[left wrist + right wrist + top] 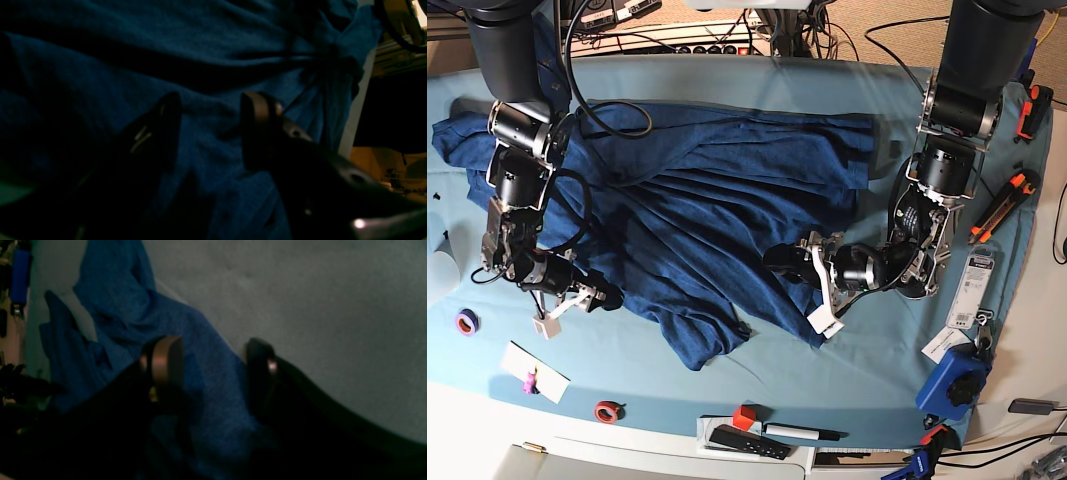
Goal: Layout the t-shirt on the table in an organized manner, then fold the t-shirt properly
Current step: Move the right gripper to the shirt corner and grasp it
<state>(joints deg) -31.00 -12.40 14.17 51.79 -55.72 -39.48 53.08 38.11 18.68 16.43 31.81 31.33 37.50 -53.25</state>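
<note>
Both sets of jaws stand released, each straddling bunched cloth of the t-shirt (697,210), which lies rumpled across the teal surface (847,390). To spread it well, the left gripper (789,258) and right gripper (597,296) should probably pinch single-layer edges, then pull apart evenly.

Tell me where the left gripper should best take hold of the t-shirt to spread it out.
Probably the loose lower hem of the t-shirt, beside the left gripper. That edge lies folded and bunched on the table, so a low approach from the open side next to it could pinch one layer.
</note>
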